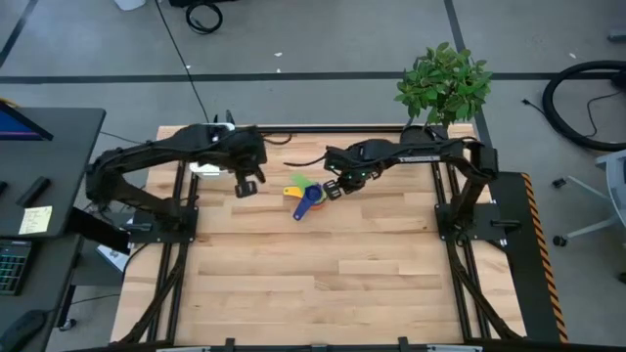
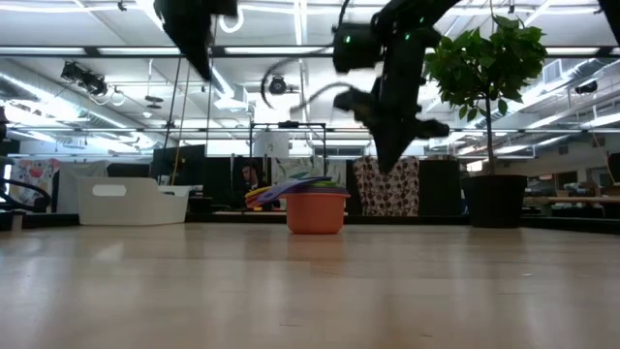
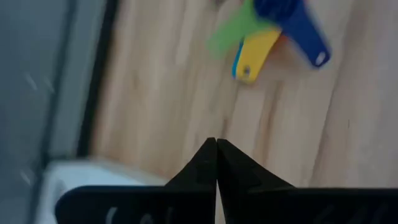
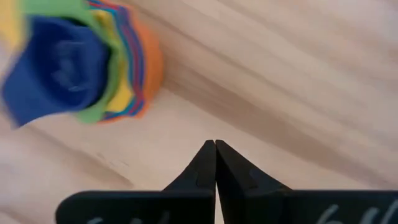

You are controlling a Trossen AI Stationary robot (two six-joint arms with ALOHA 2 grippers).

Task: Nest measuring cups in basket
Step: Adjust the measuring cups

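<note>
The cups (image 1: 307, 194) sit nested in one stack on the table (image 1: 323, 284) — orange outermost, dark blue innermost, handles fanned out. They are not in the basket (image 2: 133, 202), which stands apart by the left arm. Both grippers hang above the wood, jaws pressed together, holding nothing: the left gripper (image 1: 245, 189) between basket and stack, the right gripper (image 1: 333, 192) just beside the stack. I judge nesting done — the transfer remains. The pale planks are bare elsewhere; a potted plant (image 1: 445, 83) stands at the far corner, with an open workshop beyond.
</note>
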